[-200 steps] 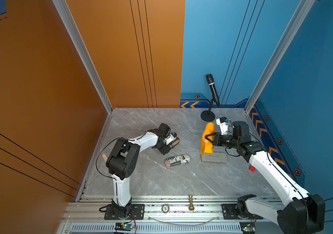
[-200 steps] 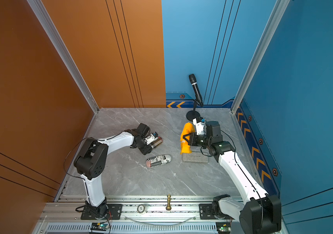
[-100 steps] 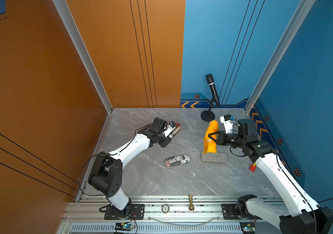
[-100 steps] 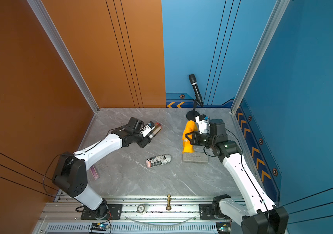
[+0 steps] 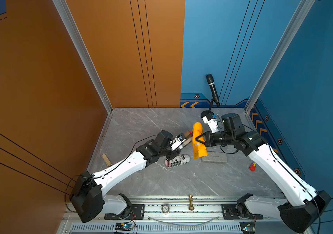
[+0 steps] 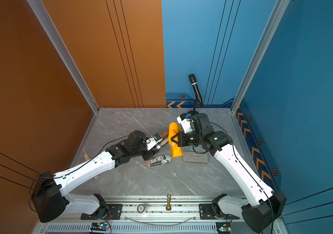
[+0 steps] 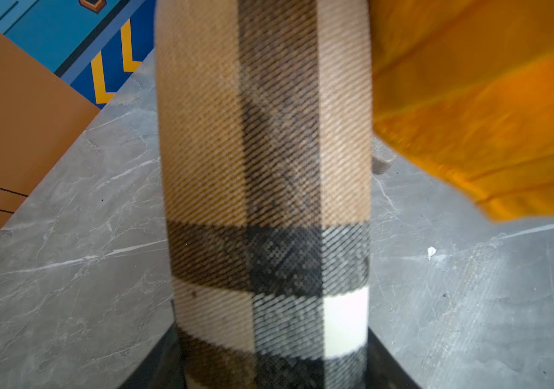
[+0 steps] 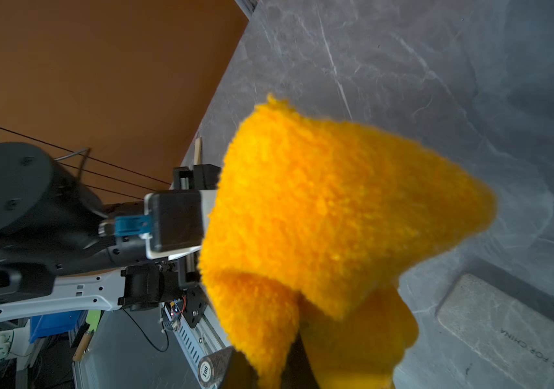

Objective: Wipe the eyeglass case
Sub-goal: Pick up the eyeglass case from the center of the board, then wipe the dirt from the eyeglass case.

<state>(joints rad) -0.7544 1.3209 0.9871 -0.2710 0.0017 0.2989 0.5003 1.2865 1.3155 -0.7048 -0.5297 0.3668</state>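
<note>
The eyeglass case (image 5: 187, 138) (image 6: 164, 139) is a tan, black and white plaid tube, held off the table. My left gripper (image 5: 181, 144) (image 6: 157, 146) is shut on its near end. In the left wrist view the eyeglass case (image 7: 269, 168) fills the middle, with the left gripper (image 7: 272, 368) clamped round its base. A fluffy orange cloth (image 5: 198, 129) (image 6: 174, 129) (image 8: 336, 219) hangs from my right gripper (image 5: 199, 139) (image 6: 174, 139) (image 8: 269, 367), which is shut on it. The cloth (image 7: 488, 118) lies against the case's far end.
A newspaper-print case (image 5: 178, 160) (image 6: 159, 161) lies under the left wrist. A grey stone block (image 5: 214, 158) (image 8: 504, 330) sits below the cloth. A microphone (image 5: 213, 91) stands at the back, a small red object (image 5: 252, 167) lies right, and a wooden stick (image 5: 106, 159) lies left.
My left arm has swung the eyeglass case from the back left toward the right, up to the cloth. The right gripper has shifted the cloth slightly left to meet it.
</note>
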